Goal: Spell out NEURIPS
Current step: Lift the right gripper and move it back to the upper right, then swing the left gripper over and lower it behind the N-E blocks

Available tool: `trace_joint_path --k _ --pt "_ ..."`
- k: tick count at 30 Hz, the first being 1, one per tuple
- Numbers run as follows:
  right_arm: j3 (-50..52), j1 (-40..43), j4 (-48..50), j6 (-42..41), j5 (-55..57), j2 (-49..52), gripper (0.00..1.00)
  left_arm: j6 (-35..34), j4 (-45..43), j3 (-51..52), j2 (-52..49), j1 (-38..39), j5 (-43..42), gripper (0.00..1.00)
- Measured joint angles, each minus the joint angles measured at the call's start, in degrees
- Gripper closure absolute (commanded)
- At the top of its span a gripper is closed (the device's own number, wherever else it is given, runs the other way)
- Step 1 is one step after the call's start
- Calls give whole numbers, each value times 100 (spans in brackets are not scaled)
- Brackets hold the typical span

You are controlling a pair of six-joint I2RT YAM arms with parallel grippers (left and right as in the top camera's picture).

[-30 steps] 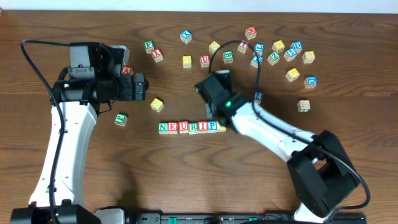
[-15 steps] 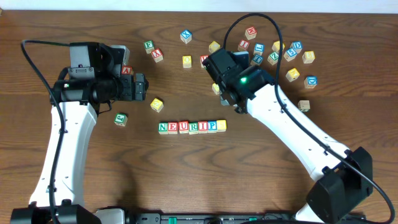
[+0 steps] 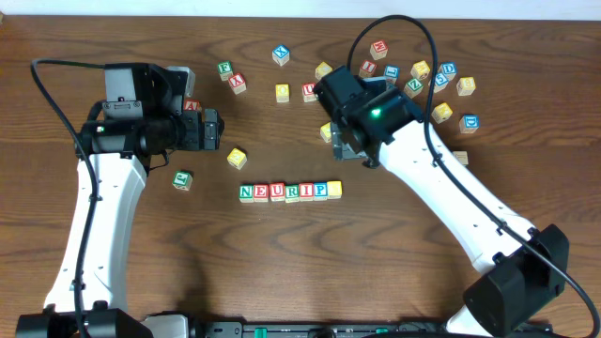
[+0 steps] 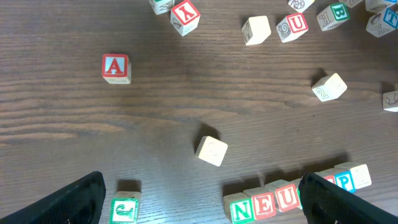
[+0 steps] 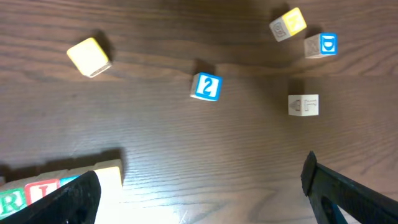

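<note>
Hands gape wide and empty, left hand (image 4: 202, 191) and right hand (image 5: 199, 182), neither touching the NEURIPS row (image 3: 289, 192).

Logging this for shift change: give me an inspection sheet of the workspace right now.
Surface: brown wood-grain table.
Job's things: row of seven cubes reads N E U R I P; last cube letter unreadable.
Clutter: loose cubes scattered beyond the row, including a red A cube.
End effectors: left end effector open, empty; right end effector open, empty.
Cables: left cable and right cable, both black, loop freely.
Surroundings: pale strip past far edge; otherwise nothing seen.
</note>
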State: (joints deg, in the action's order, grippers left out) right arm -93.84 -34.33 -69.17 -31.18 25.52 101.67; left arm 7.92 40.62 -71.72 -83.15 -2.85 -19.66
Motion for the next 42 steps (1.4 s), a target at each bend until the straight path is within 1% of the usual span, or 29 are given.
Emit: trace_joint_path --k 5,11,16,21,23,25,26,27,29,31,32,33,34,36,42 --pt "-9 468 0 -2 -26 0 1 -39 114 -9 -81 109 2 2" --pt "-17 1005 0 -2 -236 0 1 -199 151 -15 -828 487 0 2" --pt "-17 1117 -2 -2 -323 0 1 -334 28 -15 -1309 756 -2 2" --pt "-17 1117 7 -2 -369 0 1 -358 -68 -15 -1416 968 -212 1" --pt "-17 1117 7 -2 -376 0 1 -389 -111 -15 -1416 1038 -267 13" --pt "-17 1117 7 -2 -387 0 1 -424 -96 -15 -1416 1069 -271 19" --pt "-20 1117 7 -2 -389 0 1 -511 -63 -15 -1416 1071 -240 26" --pt "-20 1117 9 -2 -389 0 1 -610 -17 -17 -1416 1073 -160 31" --pt "-20 1117 11 -2 -391 0 1 -870 118 -17 -1416 1075 105 32" --pt "-20 1117 13 -2 -391 0 1 -1102 223 -17 -1416 1075 330 39" --pt "-20 1117 17 -2 -393 0 1 -1187 247 -17 -1416 1075 413 49" --pt "-20 1117 17 -2 -398 0 1 -1263 262 -17 -1416 1075 490 55" --pt "-20 1117 15 -2 -402 0 1 -1325 262 -17 -1416 1075 535 71" --pt "-20 1117 17 -2 -407 0 1 -1443 264 -17 -1416 1106 629 92" --pt "-22 1117 39 -2 -409 0 1 -1591 240 -17 -1416 1491 741 92"
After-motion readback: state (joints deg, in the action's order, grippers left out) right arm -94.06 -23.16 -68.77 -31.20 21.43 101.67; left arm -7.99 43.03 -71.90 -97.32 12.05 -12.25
